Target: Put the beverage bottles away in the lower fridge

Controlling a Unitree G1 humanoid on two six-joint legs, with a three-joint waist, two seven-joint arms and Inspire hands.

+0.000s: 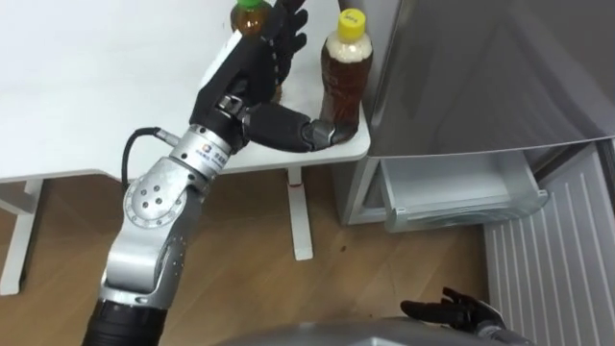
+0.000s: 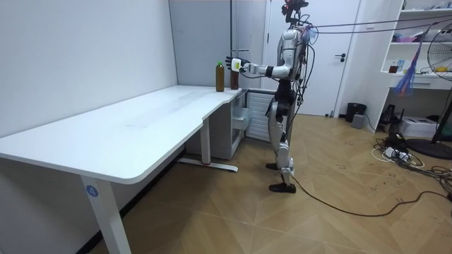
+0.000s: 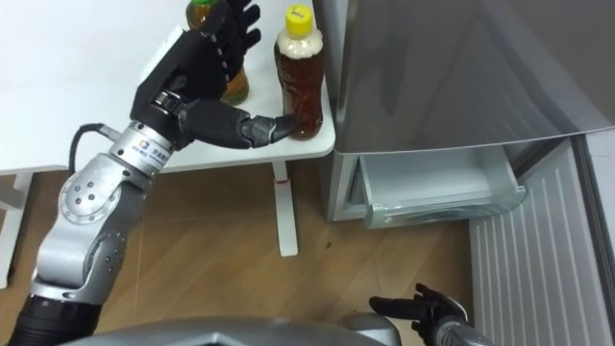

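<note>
Two drink bottles stand at the white table's (image 1: 96, 86) corner next to the fridge. One holds brown tea under a yellow cap (image 1: 346, 72); the other, paler one (image 1: 252, 14) is behind it to the left. My left hand (image 1: 252, 72) is open between them, fingers pointing forward beside the yellow-capped bottle and thumb tip well above the table. My right hand (image 1: 456, 309) hangs at my side, fingers loosely spread. In the room view I stand at the table's end by the fridge, left arm stretched out to the bottles (image 2: 234, 76).
The grey fridge (image 1: 480, 67) fills the right side. Its lower compartment stands open, with a pale drawer (image 1: 461, 192) pulled out and the door's ribbed inner side (image 1: 557, 259) swung out at far right. A table leg (image 1: 301, 216) stands on the wooden floor.
</note>
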